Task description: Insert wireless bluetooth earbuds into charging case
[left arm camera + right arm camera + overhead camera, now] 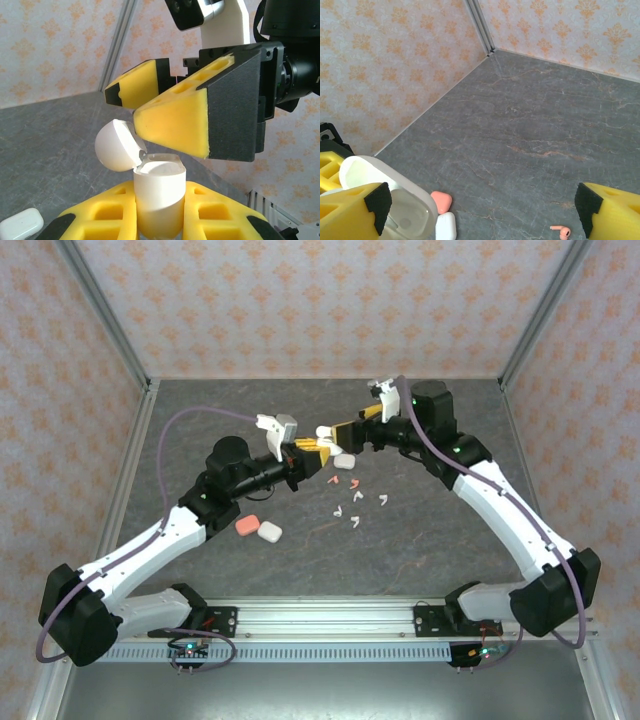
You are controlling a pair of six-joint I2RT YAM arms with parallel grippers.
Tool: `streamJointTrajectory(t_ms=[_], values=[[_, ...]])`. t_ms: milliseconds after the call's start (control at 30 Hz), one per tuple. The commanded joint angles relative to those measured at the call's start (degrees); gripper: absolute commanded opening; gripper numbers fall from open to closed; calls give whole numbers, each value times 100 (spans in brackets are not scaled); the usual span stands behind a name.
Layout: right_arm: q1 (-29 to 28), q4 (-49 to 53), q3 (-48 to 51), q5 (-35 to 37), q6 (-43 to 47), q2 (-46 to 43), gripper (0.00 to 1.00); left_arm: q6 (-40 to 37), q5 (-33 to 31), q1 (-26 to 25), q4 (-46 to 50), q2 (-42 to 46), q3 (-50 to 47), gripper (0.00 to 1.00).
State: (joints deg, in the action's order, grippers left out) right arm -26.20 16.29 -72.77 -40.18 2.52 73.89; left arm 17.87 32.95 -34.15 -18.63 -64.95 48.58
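Left wrist view: my left gripper (pixel 160 222) clamps the charging case (pixel 160 187) upright with its lid (pixel 117 146) flipped back, presenting the sockets to my right gripper (pixel 125 107), which hangs wide with nothing between its pads just above. Earbuds (pixel 357 498) lie loose on the table (pixel 450 570) close by, so I judge a pickup comes next.
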Motion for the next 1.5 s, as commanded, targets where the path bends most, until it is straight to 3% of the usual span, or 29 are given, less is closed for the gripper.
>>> streamJointTrajectory(t_ms=[0, 300, 733, 1000, 1467], values=[[22, 142, -149, 135, -72, -435, 97, -214, 12, -39, -14, 162, -4, 0], [39, 1302, -238, 795, -192, -575, 96, -379, -229, -39, 233, 510, -249, 0], [3, 2595, 60, 1275, -1030, 356, 73, -418, -359, -39, 470, 979, -576, 0], [-158, 2186, 615, 1682, -1022, 1139, 65, -448, -389, -39, 589, 1098, -639, 0], [-190, 1375, 608, 1898, -826, 2612, 53, -414, -376, -39, 589, 1030, -588, 0]])
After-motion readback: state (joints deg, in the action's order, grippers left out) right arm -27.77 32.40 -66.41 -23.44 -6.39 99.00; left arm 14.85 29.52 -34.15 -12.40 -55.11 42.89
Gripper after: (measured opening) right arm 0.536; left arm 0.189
